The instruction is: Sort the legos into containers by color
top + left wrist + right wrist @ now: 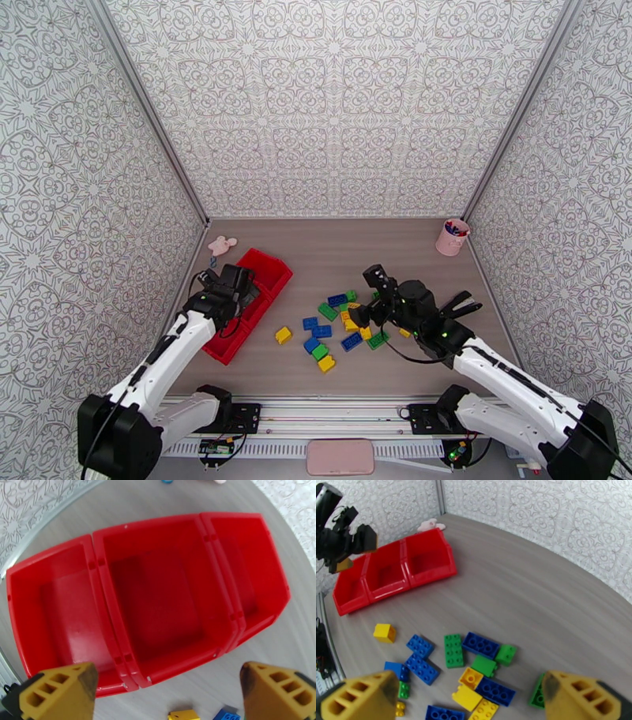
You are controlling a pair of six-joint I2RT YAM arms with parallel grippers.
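right gripper (470,691) spread wide, holding nothing, hangs over the legos (453,649), which lie scattered just beneath and ahead of it. left gripper (166,685) is equally wide and bare above the red tray (154,598), its three compartments just ahead.

Three compartments of the red tray (150,519) are being left open; room over its middle is being taken by the left gripper (168,685), jaws wide. The strip between tray and legos (340,324) is being interrupted only by a lone yellow brick (283,335). The tight pile is being overhung by the right gripper (474,693). The far table (355,249) is being left bare but for a pink toy (222,245) beside the tray's far end and a pink cup (453,236) in the far right corner.
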